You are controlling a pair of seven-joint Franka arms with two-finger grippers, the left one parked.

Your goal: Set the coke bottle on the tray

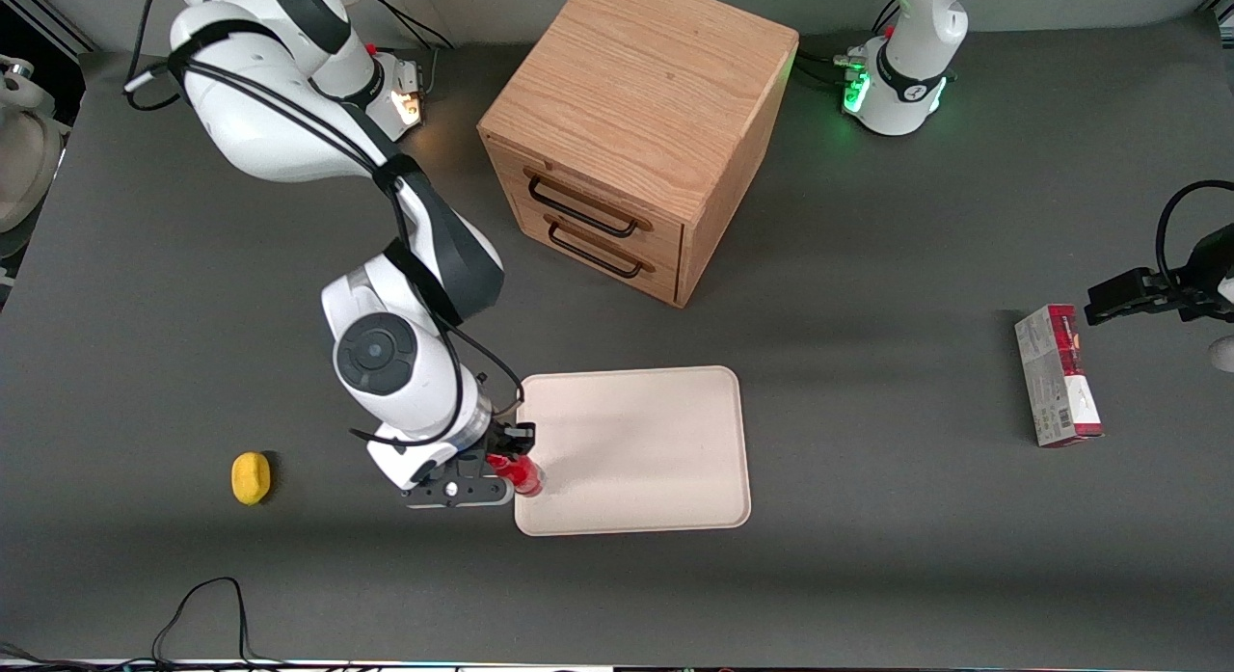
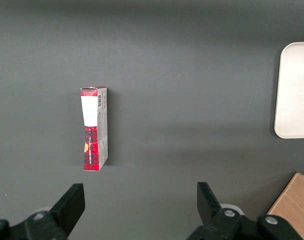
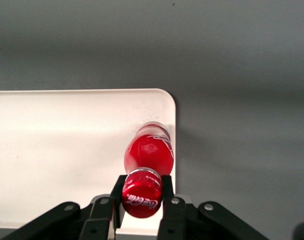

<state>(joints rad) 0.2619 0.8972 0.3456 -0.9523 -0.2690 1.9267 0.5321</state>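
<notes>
Currently, gripper (image 3: pixel 142 196) clamped on coke bottle (image 3: pixel 147 156) at its neck, bottle upright over the tray (image 1: pixel 656 441) corner nearest the working arm, just inside the rim, yellow object (image 1: pixel 251 477) on table well apart.

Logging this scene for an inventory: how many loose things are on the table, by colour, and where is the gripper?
Red: 2, coke bottle and carton
Yellow: 1, lemon-like object
Cream-white: 1, tray
Wood: 1, cabinet
Total: 5
The gripper holds the bottle's neck over the tray's edge.
</notes>
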